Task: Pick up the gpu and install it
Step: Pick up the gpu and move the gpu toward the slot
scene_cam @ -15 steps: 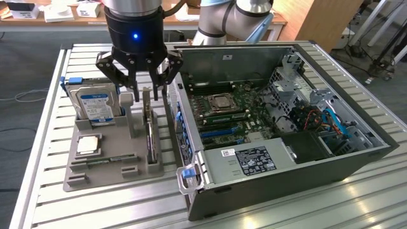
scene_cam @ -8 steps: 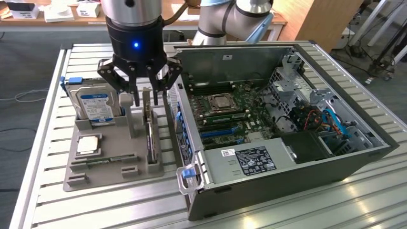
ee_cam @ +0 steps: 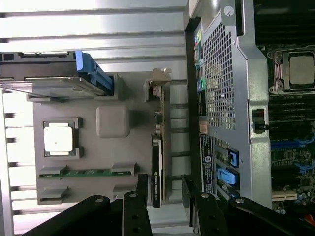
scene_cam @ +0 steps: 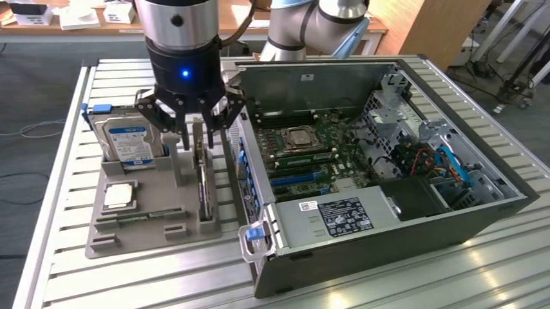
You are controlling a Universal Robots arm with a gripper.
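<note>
The gpu (scene_cam: 203,177) is a thin dark card standing on edge in a slot of the grey holder tray (scene_cam: 116,239), just beside the open computer case (scene_cam: 391,212). My gripper (scene_cam: 199,132) hangs directly over the card's far end. It is open, with one finger on each side of the card's top edge. In the wrist view the gpu (ee_cam: 157,152) runs edge-on into the gap between the black fingers (ee_cam: 141,194), and the gripper (ee_cam: 165,194) has a little room on both sides of it.
The tray also holds a silver hard drive with a blue label (scene_cam: 129,136), a CPU (scene_cam: 120,193) and a green RAM stick (scene_cam: 142,217). The case's motherboard (scene_cam: 318,151) lies exposed, with blue slots. Everything rests on a slatted metal table (scene_cam: 69,277).
</note>
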